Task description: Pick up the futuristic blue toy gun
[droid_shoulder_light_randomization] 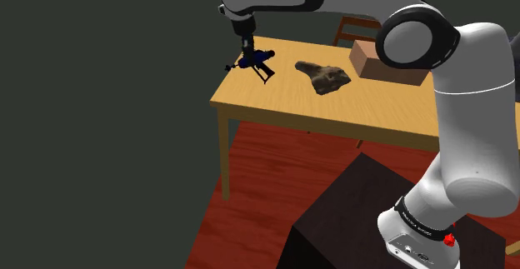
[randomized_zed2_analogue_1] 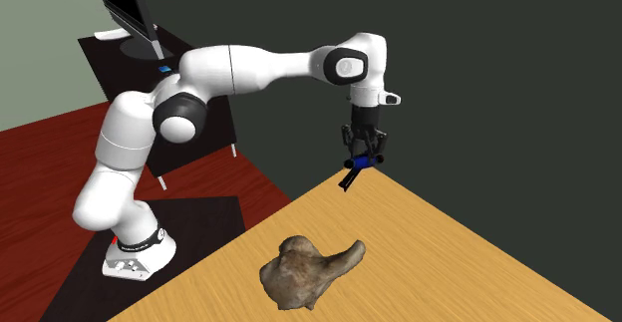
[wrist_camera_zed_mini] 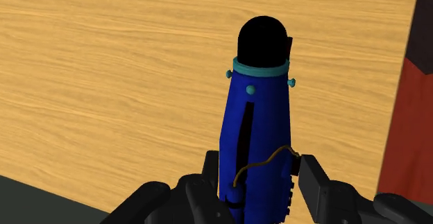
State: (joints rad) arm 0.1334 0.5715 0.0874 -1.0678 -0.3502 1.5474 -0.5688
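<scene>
The blue toy gun [wrist_camera_zed_mini: 257,132] looks like a light, rigid shell with a smooth, rounded body, so it may slip or swivel if pinched off-centre. The thick blue barrel, back from the black muzzle and clear of the thin wire, seems the soundest hold. The gripper [wrist_camera_zed_mini: 258,175] is narrowed onto that barrel, fingers [wrist_camera_zed_mini: 311,181] pressed to both flanks. The gun is at the wooden table's [droid_shoulder_light_randomization: 375,113] far corner, on the shoulder view's left; whether it is clear of the top I cannot tell
</scene>
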